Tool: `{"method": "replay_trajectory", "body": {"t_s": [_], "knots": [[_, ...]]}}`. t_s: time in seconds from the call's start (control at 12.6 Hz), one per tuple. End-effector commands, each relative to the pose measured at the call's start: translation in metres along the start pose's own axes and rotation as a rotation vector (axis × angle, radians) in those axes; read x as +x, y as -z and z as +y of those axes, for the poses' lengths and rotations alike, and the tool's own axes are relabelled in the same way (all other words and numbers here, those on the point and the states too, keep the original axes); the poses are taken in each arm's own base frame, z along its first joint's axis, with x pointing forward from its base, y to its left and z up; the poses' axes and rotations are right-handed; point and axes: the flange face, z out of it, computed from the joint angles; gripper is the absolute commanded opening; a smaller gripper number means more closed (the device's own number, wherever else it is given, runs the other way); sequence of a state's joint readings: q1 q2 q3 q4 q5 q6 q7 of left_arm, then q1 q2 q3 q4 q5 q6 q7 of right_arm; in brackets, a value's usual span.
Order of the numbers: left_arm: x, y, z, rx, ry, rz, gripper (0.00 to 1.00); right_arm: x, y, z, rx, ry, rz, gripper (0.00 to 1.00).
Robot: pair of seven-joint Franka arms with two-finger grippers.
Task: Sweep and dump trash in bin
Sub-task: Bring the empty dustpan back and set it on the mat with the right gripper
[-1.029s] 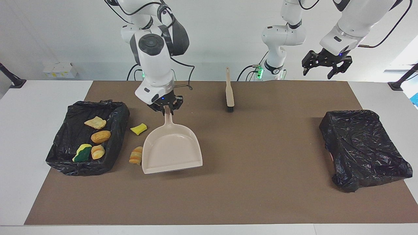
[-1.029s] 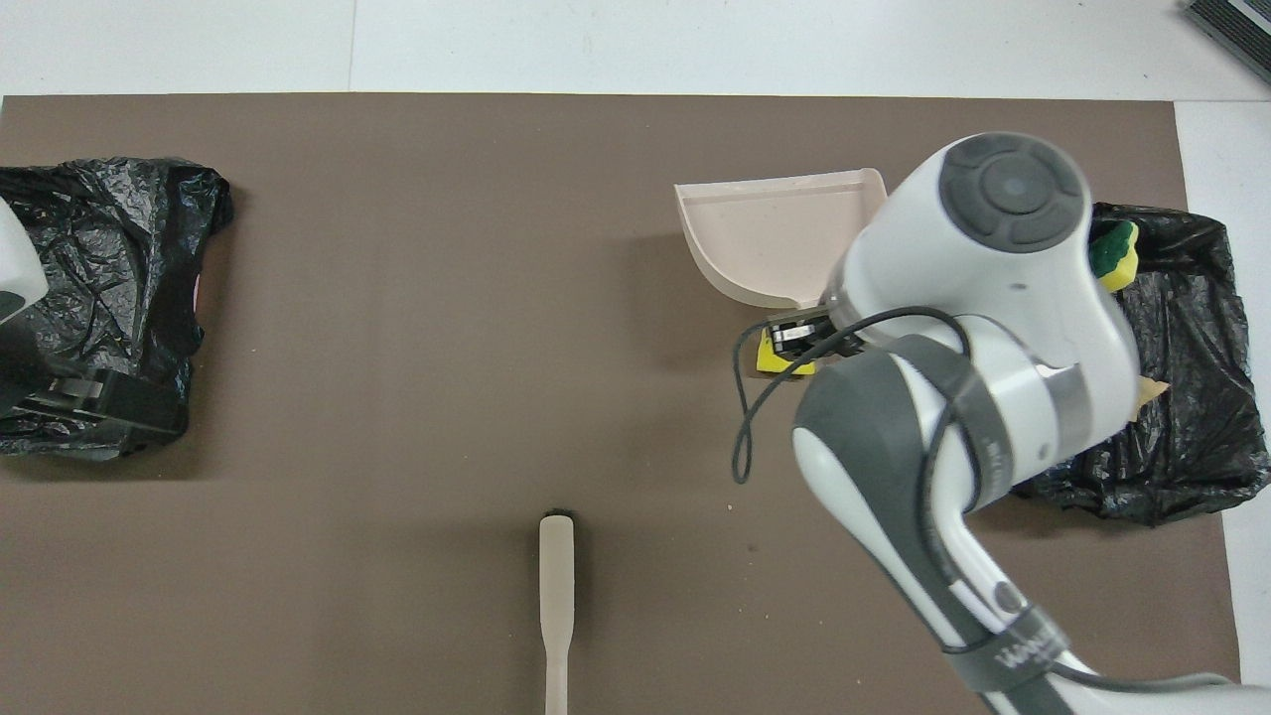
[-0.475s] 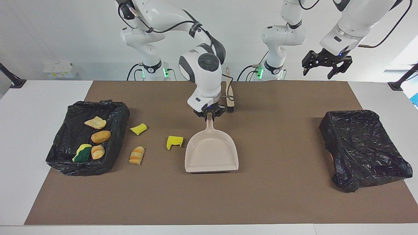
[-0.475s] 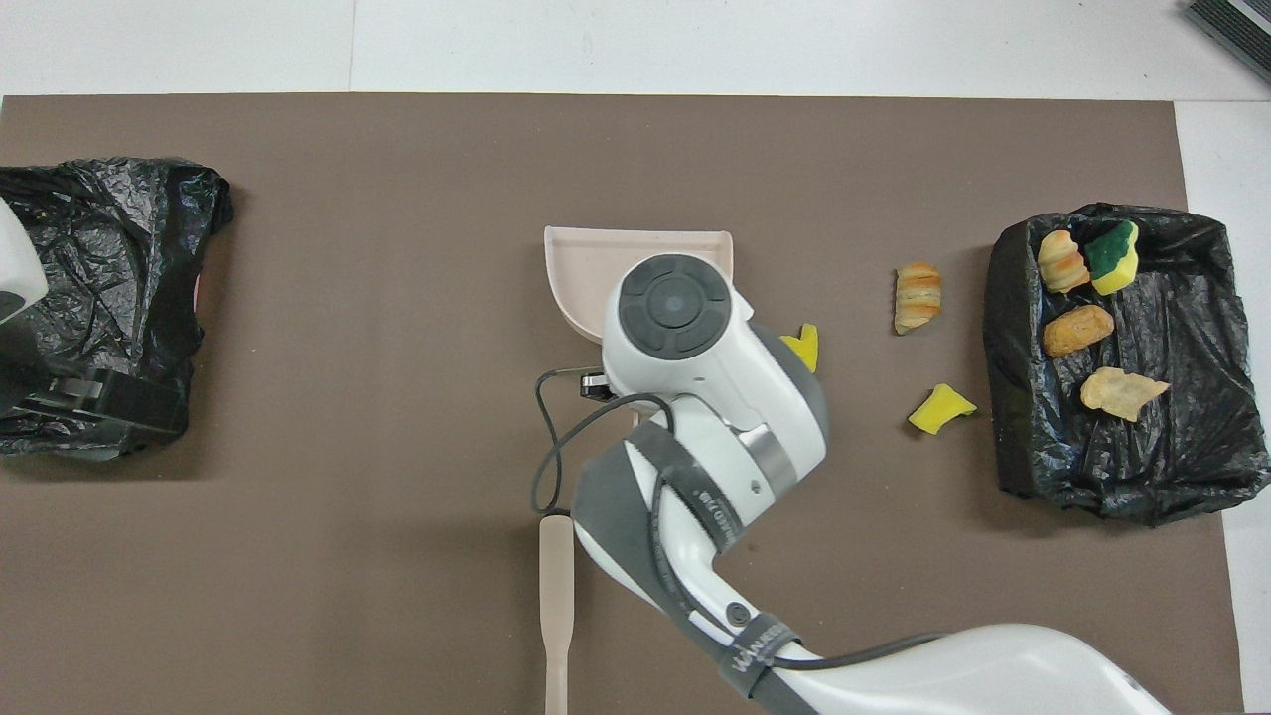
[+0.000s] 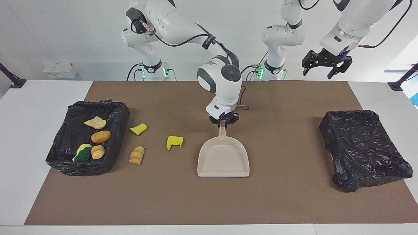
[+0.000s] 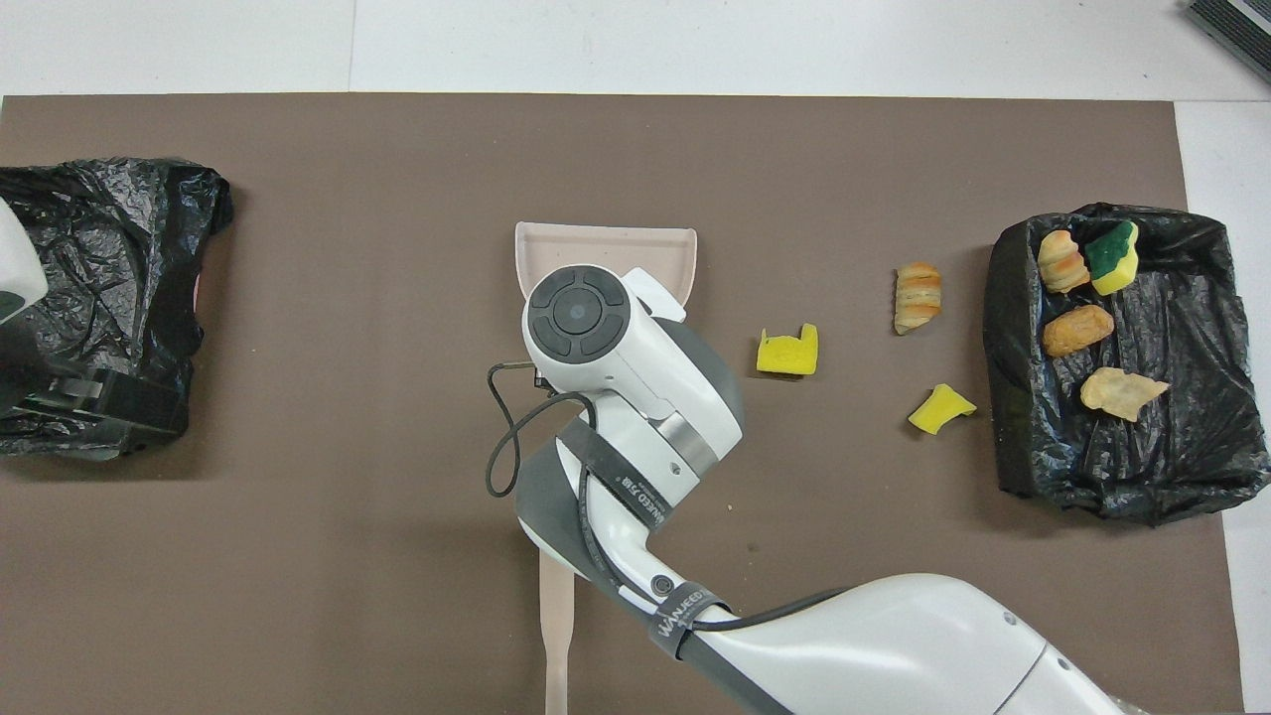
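Dustpan [image 5: 223, 157], clamped by its handle in the right gripper [image 5: 223, 121], is being set down mid-table, away from three trash scraps [image 5: 174, 142] lying beside the bin [image 5: 115, 147], leaving them unswept, while the left gripper [image 5: 326, 67] is waiting, fingers apart.

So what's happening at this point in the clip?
The right end effector is shut on the handle of the dustpan, which sits empty near the middle of the mat. Three scraps lie loose on the mat between the dustpan and the lined bin at the right arm's end, which already holds four pieces. The left end effector waits open, raised over the left arm's end of the table. The brush lies untouched nearer to the robots than the dustpan.
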State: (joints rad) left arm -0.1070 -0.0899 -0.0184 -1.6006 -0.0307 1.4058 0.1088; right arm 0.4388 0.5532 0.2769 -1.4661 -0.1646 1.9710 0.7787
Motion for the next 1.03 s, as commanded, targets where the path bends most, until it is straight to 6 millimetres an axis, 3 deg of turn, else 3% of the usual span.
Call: {"method": "replay_trajectory", "body": {"t_s": [0.0, 0.08, 0.32, 0.4, 0.55, 0.87, 0.95], "knots": [[0.0, 0.006, -0.002, 0.016, 0.0, 0.011, 1.0, 0.0, 0.004, -0.006, 0.008, -0.007, 0.017, 0.41], [0.0, 0.006, -0.002, 0.016, -0.001, 0.011, 1.0, -0.006, -0.002, -0.004, 0.001, -0.014, 0.013, 0.99], [0.0, 0.005, -0.002, 0.015, 0.003, 0.011, 1.0, -0.016, 0.015, -0.006, 0.001, -0.051, 0.013, 1.0], [0.001, 0.006, -0.002, 0.016, 0.005, 0.014, 1.0, -0.024, 0.029, -0.01, 0.008, -0.056, 0.017, 1.0], [0.001, 0.006, -0.001, 0.016, 0.002, 0.014, 1.0, -0.044, 0.035, -0.005, -0.05, -0.032, -0.02, 1.0], [0.001, 0.006, 0.006, 0.016, -0.008, 0.016, 1.0, -0.112, 0.066, 0.004, -0.022, -0.088, -0.074, 1.0], [0.002, 0.006, 0.012, 0.01, -0.017, 0.017, 1.0, -0.137, 0.062, 0.004, -0.043, -0.06, -0.082, 1.0]]}}
